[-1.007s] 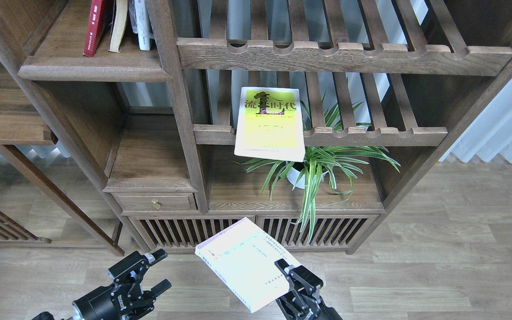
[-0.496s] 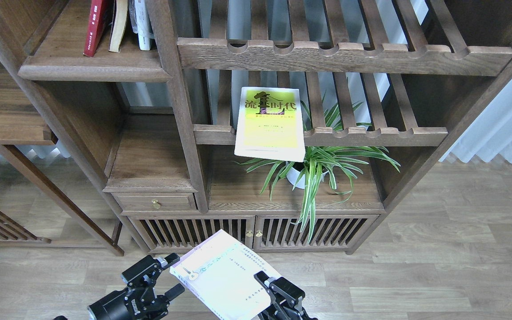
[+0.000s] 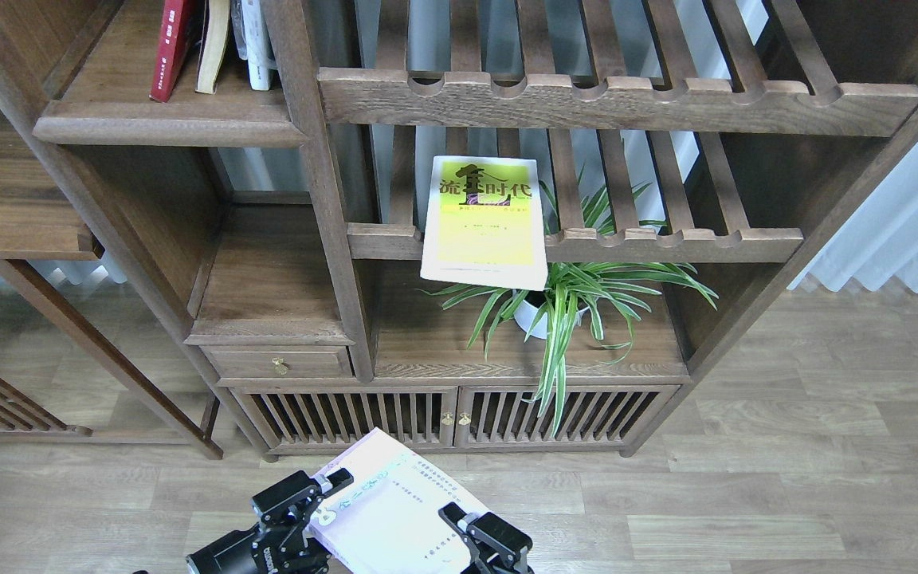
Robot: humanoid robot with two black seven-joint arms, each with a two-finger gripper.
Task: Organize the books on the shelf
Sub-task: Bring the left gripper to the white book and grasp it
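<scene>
Holding the white book (image 3: 387, 522) low, before the cabinet.
My right gripper (image 3: 471, 534) pinches its right edge; left gripper (image 3: 317, 493) jaws spread at its left corner.

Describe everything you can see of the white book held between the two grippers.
The white book is a thin paperback with a pale, glossy cover, a lilac tint along its far edge and small lines of dark print. It is closed and lies roughly flat, cover up, turned diagonally, low in the view above the wooden floor in front of the cabinet. The right gripper clamps its near right edge; the left gripper meets its left edge. Its near end is cut off by the picture's bottom edge.
</scene>
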